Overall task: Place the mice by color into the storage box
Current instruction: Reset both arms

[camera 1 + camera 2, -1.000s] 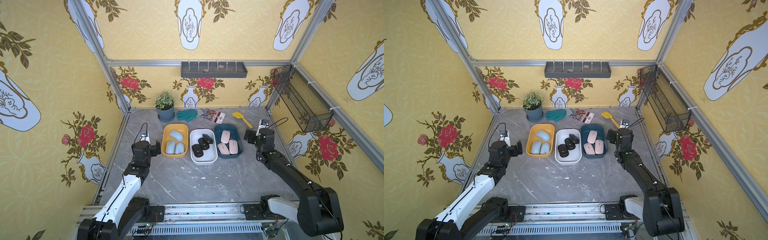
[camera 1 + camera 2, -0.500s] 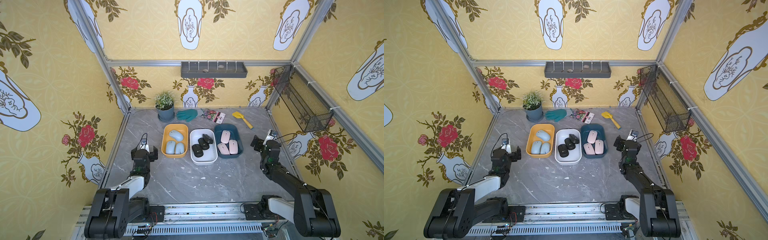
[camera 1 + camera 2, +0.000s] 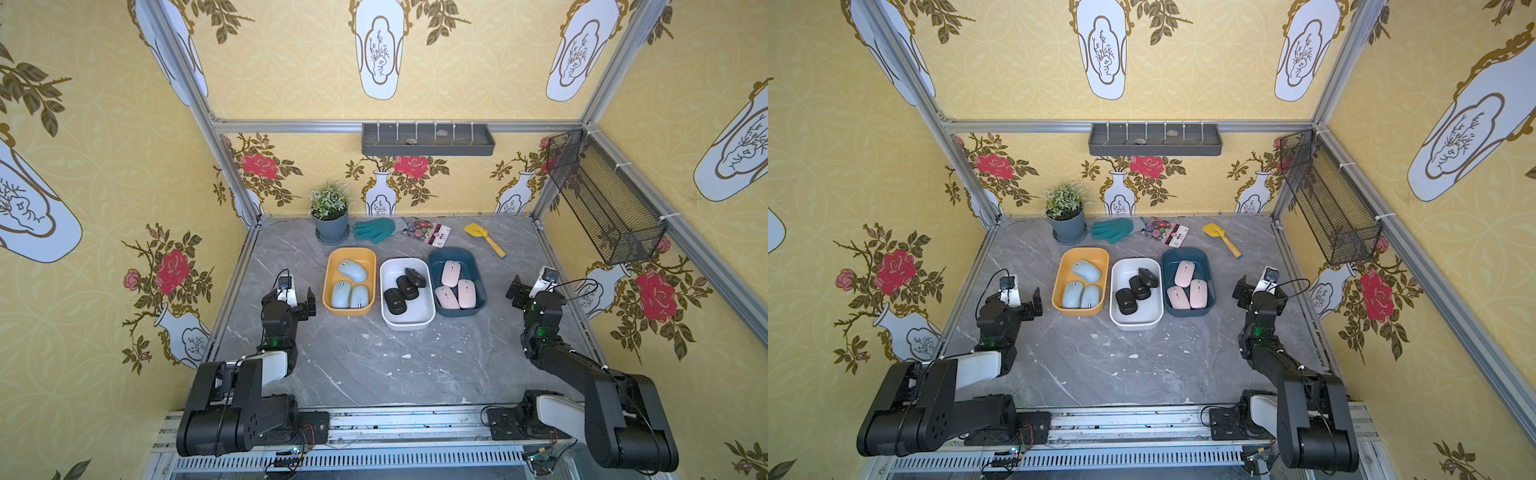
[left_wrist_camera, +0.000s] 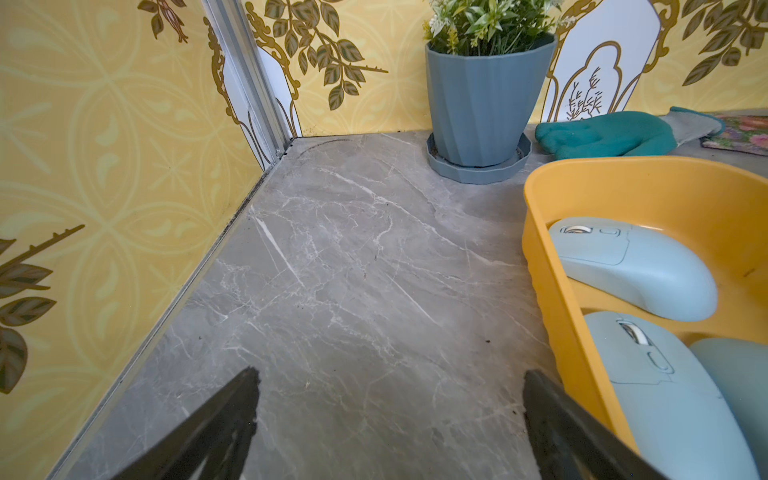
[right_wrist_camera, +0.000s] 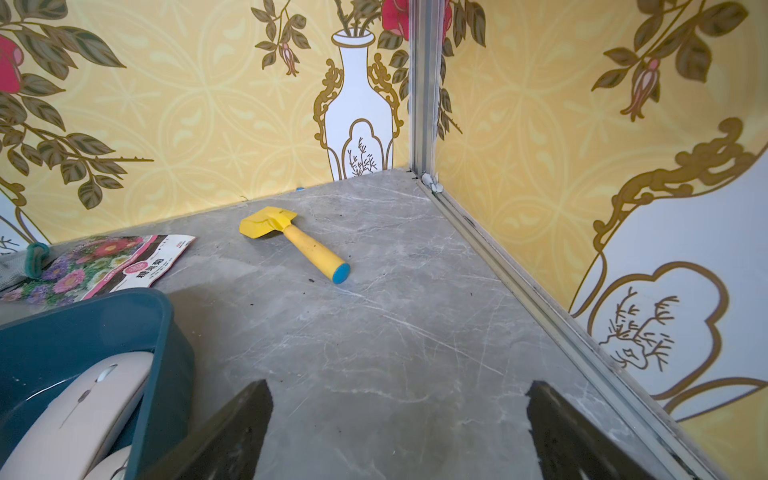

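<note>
Grey marbled table carries three bins in a row, each holding one colour, which is why the sorting reads as finished: the three light blue mice lie in the yellow bin; the three black mice lie in the white bin between the other two, the farthest of them seemingly propped against the wall, though the top views are too small to be sure; the three pale pink mice lie in the dark teal bin. No mouse is left on the bare table, so I judge nothing remains to be picked. The left gripper hangs just beside the yellow bin with its jaws spread wide and nothing between them; the right gripper sits likewise wide and empty beside the dark teal bin, both over bare stone, probably parked clear of the bins. The plant pot, green glove, seed packet and yellow trowel lie along the back wall, apart from the bins and no part of the job.
</note>
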You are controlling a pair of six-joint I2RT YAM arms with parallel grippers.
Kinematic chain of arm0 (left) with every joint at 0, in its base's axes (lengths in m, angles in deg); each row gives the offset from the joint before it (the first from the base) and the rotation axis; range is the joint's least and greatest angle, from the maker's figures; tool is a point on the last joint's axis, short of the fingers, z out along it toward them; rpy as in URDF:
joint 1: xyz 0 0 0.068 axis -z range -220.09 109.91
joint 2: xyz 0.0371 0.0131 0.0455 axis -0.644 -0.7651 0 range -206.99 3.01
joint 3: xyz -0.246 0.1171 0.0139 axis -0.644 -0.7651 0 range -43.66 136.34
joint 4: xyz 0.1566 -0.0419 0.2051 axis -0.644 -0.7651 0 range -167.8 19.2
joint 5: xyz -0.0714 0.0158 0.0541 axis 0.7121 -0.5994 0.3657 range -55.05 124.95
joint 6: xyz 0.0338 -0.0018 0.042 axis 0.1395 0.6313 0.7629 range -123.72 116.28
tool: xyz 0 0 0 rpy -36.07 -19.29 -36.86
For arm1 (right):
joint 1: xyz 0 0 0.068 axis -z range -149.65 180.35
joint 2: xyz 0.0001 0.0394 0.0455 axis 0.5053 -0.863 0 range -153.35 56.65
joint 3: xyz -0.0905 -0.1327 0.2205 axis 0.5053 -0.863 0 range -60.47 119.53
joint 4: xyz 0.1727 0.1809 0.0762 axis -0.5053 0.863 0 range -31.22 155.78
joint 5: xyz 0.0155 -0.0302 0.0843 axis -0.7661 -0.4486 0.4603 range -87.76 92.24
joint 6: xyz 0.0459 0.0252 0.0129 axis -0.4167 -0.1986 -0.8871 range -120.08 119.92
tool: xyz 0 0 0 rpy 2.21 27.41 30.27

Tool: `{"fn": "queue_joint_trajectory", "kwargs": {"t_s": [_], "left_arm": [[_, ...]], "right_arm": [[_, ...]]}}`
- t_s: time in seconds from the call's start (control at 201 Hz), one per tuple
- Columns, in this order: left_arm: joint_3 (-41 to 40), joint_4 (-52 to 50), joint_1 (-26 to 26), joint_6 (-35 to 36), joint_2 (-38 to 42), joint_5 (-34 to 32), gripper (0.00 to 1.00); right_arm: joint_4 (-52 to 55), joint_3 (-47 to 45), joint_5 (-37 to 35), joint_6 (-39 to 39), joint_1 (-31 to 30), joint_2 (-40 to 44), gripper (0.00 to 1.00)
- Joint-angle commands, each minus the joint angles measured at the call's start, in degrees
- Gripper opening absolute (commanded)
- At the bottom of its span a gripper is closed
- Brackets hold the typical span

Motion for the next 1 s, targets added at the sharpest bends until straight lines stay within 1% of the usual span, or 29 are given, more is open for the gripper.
{"fn": "queue_joint_trajectory", "kwargs": {"t_s": [0.0,0.085,0.139,0.209,0.294,0.348,0.373,0.413,0.473,0.543,0.607,0.697,0.921,0.996], "left_arm": [[-0.56,2.57,-0.01,-0.59,0.09,-1.3,1.0],[-0.64,2.73,0.08,-0.56,0.12,-1.41,1.0],[-0.48,2.69,-0.04,-0.62,0.03,-1.49,1.0],[-0.6,2.69,0.01,-0.61,0.07,-1.42,1.0],[-0.56,2.68,0.02,-0.64,0.08,-1.41,1.0],[-0.59,2.75,-0.04,-0.56,0.08,-1.42,1.0],[-0.55,2.74,0.01,-0.55,0.11,-1.48,1.0],[-0.56,2.79,0.07,-0.56,0.04,-1.41,1.0],[-0.64,2.75,0.01,-0.57,0.17,-1.42,1.0],[-0.64,2.84,0.04,-0.54,0.19,-1.41,1.0],[-0.66,2.83,0.07,-0.52,0.09,-1.41,1.0],[-0.64,2.84,-0.04,-0.52,0.15,-1.45,1.0],[-0.64,2.87,-0.04,-0.51,0.14,-1.41,1.0],[-0.64,2.84,-0.03,-0.59,0.08,-1.41,1.0]], "right_arm": [[1.3,-0.6,-0.71,-0.58,0.09,1.77,0.98],[-0.03,-2.54,0.65,-1.62,0.42,1.26,0.98],[-4.86,-4.48,0.2,-1.85,0.42,-1.39,0.98],[-11.69,-5.78,1.59,-1.85,0.77,-7.82,0.98],[-19.89,-5.01,3.7,0.34,0.84,-17.24,0.97],[-13.21,-4.55,7.82,-2.49,3.44,-14.11,0.98],[-13.71,-4.24,9.8,-2.67,4.71,-14.87,0.97],[-18.1,-4.77,9.42,-1.62,4.45,-16.8,0.97],[-13.15,-4.25,9.52,-2.56,4.49,-14.48,0.98],[-17.93,-5.08,9.12,-1.58,4.34,-16.14,0.98],[-14.2,-4.6,9.15,-2.42,4.32,-14.6,0.98],[-16.87,-4.94,9.17,-2.07,4.29,-15.6,0.98],[-16.07,-4.8,9.18,-2.16,4.29,-15.57,0.98],[-15.69,-4.34,11.13,-1.52,4.3,-15.94,0.97]]}}
